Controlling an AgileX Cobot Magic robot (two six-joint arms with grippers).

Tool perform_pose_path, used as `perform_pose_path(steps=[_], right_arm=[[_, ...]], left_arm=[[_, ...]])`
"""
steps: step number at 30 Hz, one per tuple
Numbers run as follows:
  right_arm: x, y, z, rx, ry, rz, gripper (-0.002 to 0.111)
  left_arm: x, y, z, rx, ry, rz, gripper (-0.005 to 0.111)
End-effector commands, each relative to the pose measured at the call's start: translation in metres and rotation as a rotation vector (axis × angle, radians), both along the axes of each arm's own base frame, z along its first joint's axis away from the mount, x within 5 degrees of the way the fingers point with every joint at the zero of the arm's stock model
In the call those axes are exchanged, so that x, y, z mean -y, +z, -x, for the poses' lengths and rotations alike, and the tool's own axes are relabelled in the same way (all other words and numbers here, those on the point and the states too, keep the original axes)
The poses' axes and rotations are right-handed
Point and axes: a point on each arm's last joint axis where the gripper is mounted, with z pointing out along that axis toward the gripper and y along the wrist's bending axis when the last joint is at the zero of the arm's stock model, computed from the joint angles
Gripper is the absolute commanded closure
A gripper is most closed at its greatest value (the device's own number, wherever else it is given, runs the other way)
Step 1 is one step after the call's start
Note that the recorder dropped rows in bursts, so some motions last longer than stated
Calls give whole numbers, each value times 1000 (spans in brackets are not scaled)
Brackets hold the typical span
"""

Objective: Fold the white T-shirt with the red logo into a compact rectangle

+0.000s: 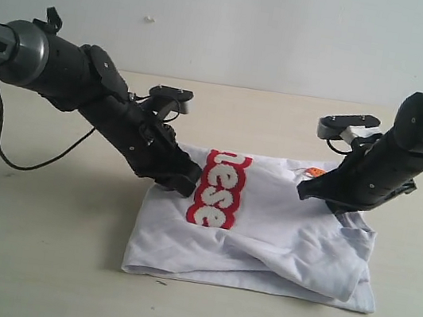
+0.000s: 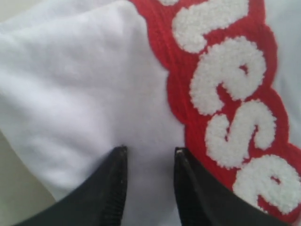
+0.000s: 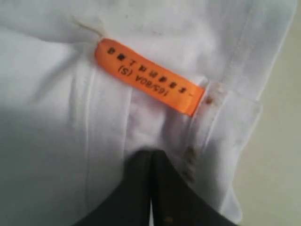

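Note:
The white T-shirt lies partly folded on the table, its red logo running from back to front on the left half. My left gripper is down on the shirt's left edge. In the left wrist view its jaws stand apart with flat white cloth between them, right beside the red logo. My right gripper is at the collar by the orange neck tag. In the right wrist view its fingers are pressed together on puckered collar cloth just below the tag.
The beige table spreads around the shirt on all sides. A black cable hangs from the left arm down to the table at the left. A pale wall stands behind.

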Motion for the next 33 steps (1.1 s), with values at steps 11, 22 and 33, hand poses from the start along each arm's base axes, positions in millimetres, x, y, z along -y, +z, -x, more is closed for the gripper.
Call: perform_pose_path(steps=[11, 22, 33], right_arm=[[-13, -9, -5, 39, -5, -145, 108], [-16, 18, -11, 176, 20, -180, 108], [-8, 85, -2, 325, 57, -76, 108]], left_arm=[[-43, -9, -8, -106, 66, -75, 72], [-46, 12, -3, -71, 66, -79, 72], [-64, 76, 10, 69, 88, -54, 92]])
